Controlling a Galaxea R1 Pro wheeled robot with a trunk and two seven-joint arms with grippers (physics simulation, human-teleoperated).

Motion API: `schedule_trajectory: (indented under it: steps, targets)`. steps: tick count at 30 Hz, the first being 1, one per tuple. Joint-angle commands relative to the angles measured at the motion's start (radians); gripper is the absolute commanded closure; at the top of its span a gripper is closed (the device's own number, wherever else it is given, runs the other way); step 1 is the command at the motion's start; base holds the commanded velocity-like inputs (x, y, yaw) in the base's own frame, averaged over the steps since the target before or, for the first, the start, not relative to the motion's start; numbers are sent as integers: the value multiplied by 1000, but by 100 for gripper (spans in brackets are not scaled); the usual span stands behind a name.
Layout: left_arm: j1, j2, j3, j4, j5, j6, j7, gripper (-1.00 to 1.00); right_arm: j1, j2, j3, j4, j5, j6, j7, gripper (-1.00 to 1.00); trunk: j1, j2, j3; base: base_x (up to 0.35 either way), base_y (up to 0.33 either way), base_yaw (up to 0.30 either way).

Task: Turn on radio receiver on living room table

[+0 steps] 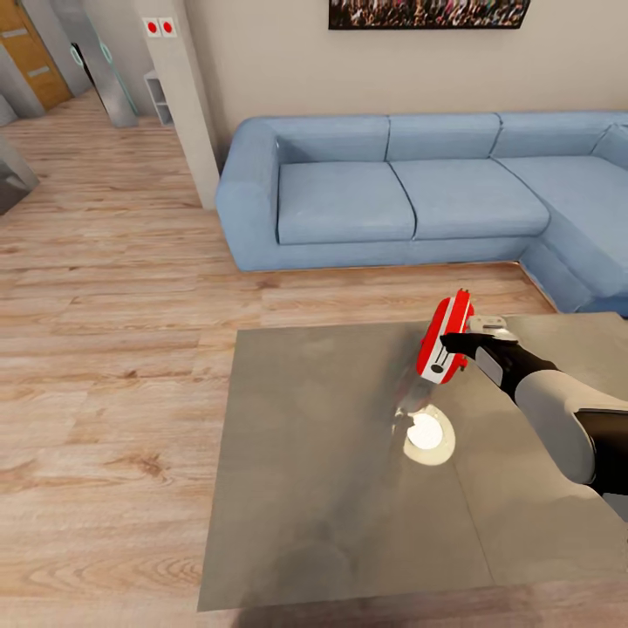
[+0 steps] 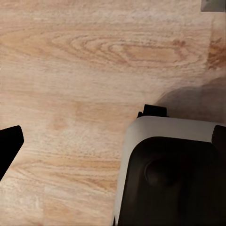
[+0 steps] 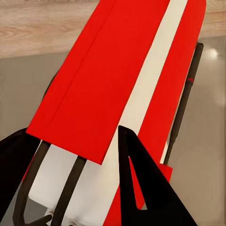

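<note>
My right gripper (image 1: 455, 347) is closed around the radio receiver (image 1: 444, 338), holding it tilted on edge above the table (image 1: 331, 488), over the far right part of the tabletop and near its far edge. From my head I see the red body with its white band slanting up and away from my dark fingers, and its blurred red reflection lies on the glossy grey surface just beneath; whether the lower end touches the tabletop I cannot tell. Along my right wrist, the radio receiver (image 3: 117, 80) runs lengthwise between my black fingers (image 3: 141, 183), red faces on either side of a white stripe, with a thin dark rod along one side and the grey tabletop behind it. A bright round lamp reflection (image 1: 427, 433) glows on the tabletop nearer to me than the radio. Beyond the far edge of the table stands the blue sofa (image 1: 410, 196) on the wood floor (image 1: 113, 349), with a framed picture (image 1: 427, 12) on the beige wall above it. My left wrist looks down at the plank floor (image 2: 80, 70), with a dark fingertip (image 2: 8, 143) at the margin and a grey-and-black part of my own body beside it; I cannot tell how far open my left gripper is.
</note>
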Motion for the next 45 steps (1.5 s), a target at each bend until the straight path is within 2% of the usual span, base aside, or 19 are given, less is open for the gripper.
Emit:
schedule_trajectory:
  steps: [1,8,14,22,24,30,33,36,40,45]
  targets:
    - [0,0,0,0,0,0,0,-100,0,0,0,-1,0,0,0,100,-4,7,3,0,0,0]
    - [0,0,0,0,0,0,0,-100,0,1,0,-1,-1,2,7,100,-31,56,25,0,0,0]
    - [0,-1,0,0,0,0,0,-100,0,0,0,-1,2,4,106,100,-54,98,44,0,0,0]
    - [0,-1,0,0,0,0,0,-100,0,-4,0,0,4,2,149,100,-84,154,69,0,0,0]
    - [0,-1,0,0,0,0,0,-100,0,-7,0,1,1,1,181,100,-92,168,75,0,0,0]
    - [0,-2,0,0,0,0,0,-100,0,-15,0,3,-1,0,376,100,-115,210,94,0,0,0]
    - [0,-2,0,0,0,0,0,-100,0,-16,1,4,2,-1,421,100,-127,231,104,0,0,0]
    - [0,-2,0,0,0,0,0,-100,0,-17,1,4,11,-1,435,100,-138,252,113,0,0,0]
    - [0,-2,0,0,0,0,0,-100,0,-14,1,4,41,-2,451,100,-153,280,125,0,0,0]
    - [0,-2,0,0,0,0,-1,-100,0,-11,1,4,102,-3,571,100,-173,315,141,0,0,0]
